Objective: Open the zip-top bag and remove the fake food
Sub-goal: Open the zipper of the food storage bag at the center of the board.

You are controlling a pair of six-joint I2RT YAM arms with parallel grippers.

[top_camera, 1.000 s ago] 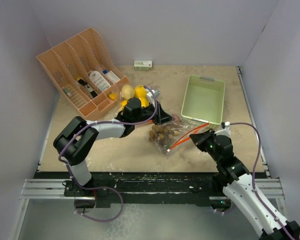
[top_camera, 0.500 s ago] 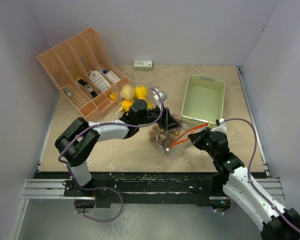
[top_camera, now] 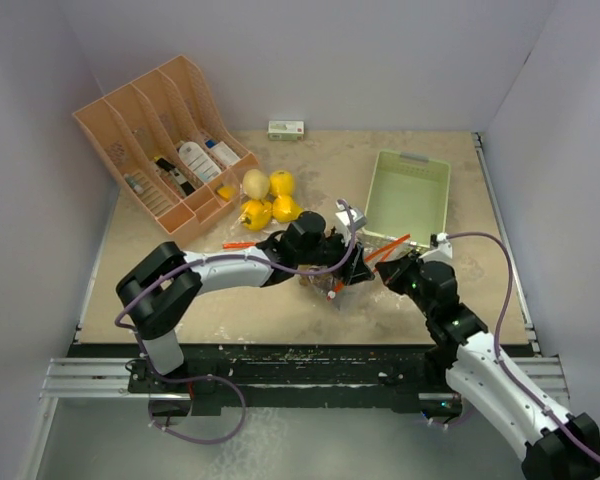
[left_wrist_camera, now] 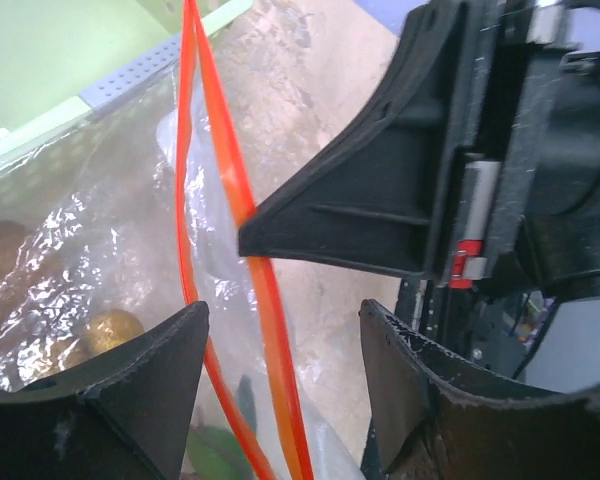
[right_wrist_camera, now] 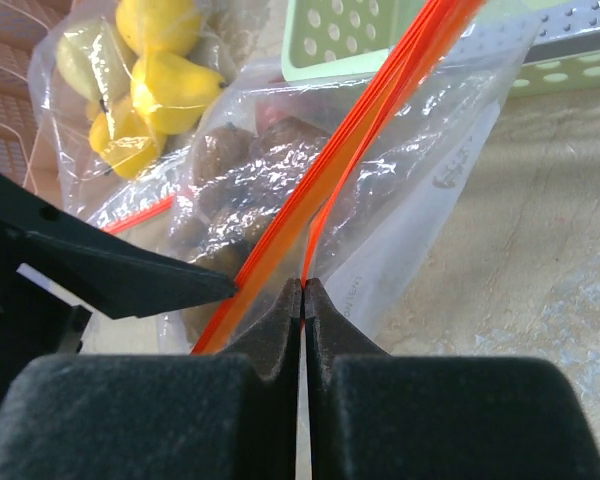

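One clear zip-top bag (right_wrist_camera: 420,190) lies beside the green basket (top_camera: 410,200), brown fake food (right_wrist_camera: 220,165) inside — right gripper (right_wrist_camera: 302,290) clenched on its orange zip strip (right_wrist_camera: 388,95), left gripper (left_wrist_camera: 280,320) spread open astride that strip.

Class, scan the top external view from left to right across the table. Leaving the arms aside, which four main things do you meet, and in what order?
orange rack → yellow fake food → zip-top bag → green basket
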